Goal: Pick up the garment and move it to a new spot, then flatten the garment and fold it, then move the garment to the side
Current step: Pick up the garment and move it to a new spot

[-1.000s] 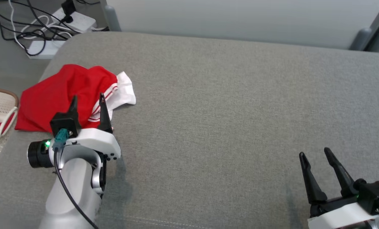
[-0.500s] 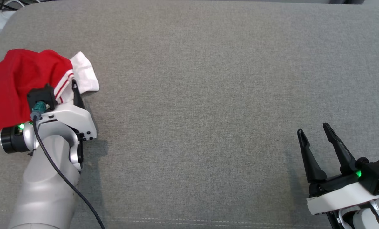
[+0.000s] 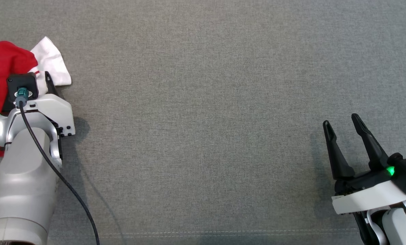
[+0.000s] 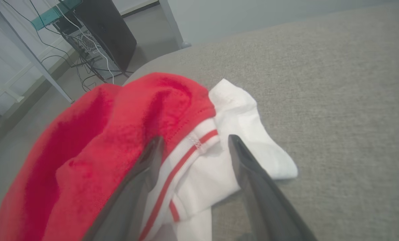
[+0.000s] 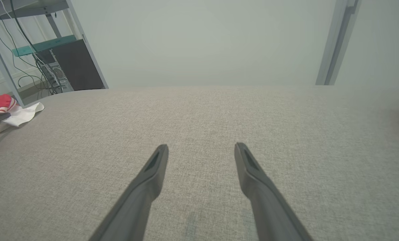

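grey cushion [image 3: 203, 102] carries the red-and-white garment [image 4: 119, 134] at its left edge; my left tool [image 4: 195, 139] spreads apart over it, my right tool [image 3: 340, 119] apart too.

Silver forearm [image 3: 15, 183], black cable [image 3: 58, 177], white wrist shells [image 3: 56, 109], dark tapered pincer fingers [image 3: 337, 156], green lights [image 3: 390, 170]
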You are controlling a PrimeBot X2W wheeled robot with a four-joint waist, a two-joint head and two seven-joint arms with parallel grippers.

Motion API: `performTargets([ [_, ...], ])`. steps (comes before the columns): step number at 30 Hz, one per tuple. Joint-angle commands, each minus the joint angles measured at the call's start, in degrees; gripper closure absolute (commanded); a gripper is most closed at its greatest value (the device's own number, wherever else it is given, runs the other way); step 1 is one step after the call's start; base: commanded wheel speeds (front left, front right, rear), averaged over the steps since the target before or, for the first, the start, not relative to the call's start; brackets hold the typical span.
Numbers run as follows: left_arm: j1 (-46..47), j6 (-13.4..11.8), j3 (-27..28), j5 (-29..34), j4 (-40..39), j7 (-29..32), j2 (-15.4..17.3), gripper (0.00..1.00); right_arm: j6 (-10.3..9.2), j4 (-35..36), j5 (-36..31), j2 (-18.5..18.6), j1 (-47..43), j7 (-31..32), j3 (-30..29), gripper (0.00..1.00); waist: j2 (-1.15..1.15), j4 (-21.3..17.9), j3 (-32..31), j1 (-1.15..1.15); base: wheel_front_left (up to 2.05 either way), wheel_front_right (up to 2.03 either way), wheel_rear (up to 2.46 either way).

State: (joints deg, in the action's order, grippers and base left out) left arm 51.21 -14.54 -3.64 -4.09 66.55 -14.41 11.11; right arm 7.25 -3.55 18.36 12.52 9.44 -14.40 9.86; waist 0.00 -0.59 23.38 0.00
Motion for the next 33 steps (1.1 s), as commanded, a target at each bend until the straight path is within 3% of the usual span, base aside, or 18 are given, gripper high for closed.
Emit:
performTargets([
  [1,1.6,-0.7,0.8,0.6,-0.7,-0.6,3.3,0.0,0.24,1.7,0.7,0.5,0.5,-0.6,1.2,0.0,0.0,-0.4,0.4,0.0,0.0,0.0,0.0],
  [5,1.6,-1.3,0.7,0.6,-0.2,-0.6,3.8,0.04,0.24,1.7,0.9,0.1,0.9,-0.6,1.3,0.0,0.0,-0.7,0.7,0.0,0.0,0.0,0.0],
  [6,1.6,-1.5,0.8,0.4,-0.4,-0.6,4.0,0.28,0.24,1.7,1.0,0.0,1.0,-0.6,1.4,0.0,0.0,-0.8,0.7,0.0,0.0,0.0,0.0],
  [7,1.5,-1.7,0.8,0.4,-0.9,-0.6,4.2,0.6,0.24,1.7,1.1,-0.1,1.0,-0.6,1.4,0.0,0.0,-0.8,0.7,0.0,0.0,0.0,0.0],
  [8,1.4,-1.9,0.9,0.3,-1.5,-0.6,4.4,0.76,0.24,1.7,1.2,-0.2,1.1,-0.6,1.4,0.0,0.0,-0.8,0.7,0.0,0.0,0.0,0.0],
  [9,1.2,-2.0,1.0,0.2,-2.1,-0.6,4.5,1.0,0.24,1.6,1.2,-0.2,1.1,-0.6,1.4,0.0,0.0,-0.8,0.6,0.0,0.0,0.0,0.0],
  [15,-1.2,-1.7,1.2,-0.3,-7.6,-0.6,5.2,1.0,0.24,1.0,1.7,-0.9,0.8,-0.6,1.8,0.0,0.0,-0.4,-1.3,0.0,0.0,0.0,0.0],
  [22,-3.7,0.5,1.5,-1.1,-15.4,-0.6,5.1,1.0,0.24,0.0,2.3,-2.3,0.1,-0.6,2.6,0.0,0.0,-0.7,-5.9,0.0,0.0,0.0,0.0],
  [33,-3.9,7.5,1.1,-4.1,-26.1,-0.6,3.9,1.0,0.24,-2.1,2.6,-4.9,-3.4,-0.6,2.6,0.0,0.0,-2.8,-15.8,0.0,0.0,0.0,0.0],
])
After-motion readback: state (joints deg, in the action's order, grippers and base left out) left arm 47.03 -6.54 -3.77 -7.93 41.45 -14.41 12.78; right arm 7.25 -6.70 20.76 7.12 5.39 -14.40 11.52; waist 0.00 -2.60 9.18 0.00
